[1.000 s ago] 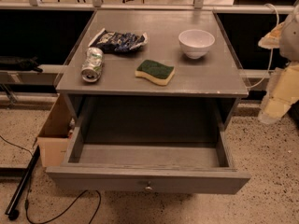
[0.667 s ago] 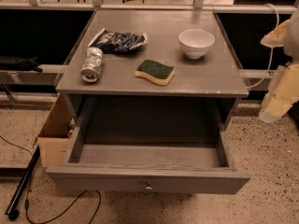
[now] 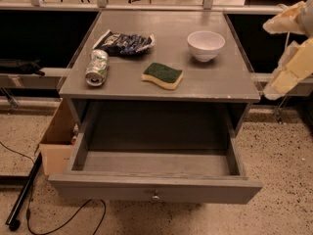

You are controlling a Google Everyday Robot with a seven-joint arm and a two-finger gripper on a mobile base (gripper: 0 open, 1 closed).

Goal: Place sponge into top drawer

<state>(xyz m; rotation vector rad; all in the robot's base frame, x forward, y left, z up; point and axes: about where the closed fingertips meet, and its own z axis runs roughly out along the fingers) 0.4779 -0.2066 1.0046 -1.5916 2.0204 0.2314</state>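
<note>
The sponge (image 3: 162, 75), dark green face over wavy pale yellow foam, lies as before near the bench's (image 3: 220, 84) front edge, apart from can (image 3: 97, 67) and bowl (image 3: 206, 45), above the pulled-out top drawer (image 3: 156, 192), while the gripper (image 3: 288, 67) hangs in motion beyond the right edge, its grip impossible to tell.

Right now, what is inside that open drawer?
The top drawer shows only its bare grey floor; its rear, under the table, is dim. The sponge lies on top; the gripper hangs at the right.
</note>
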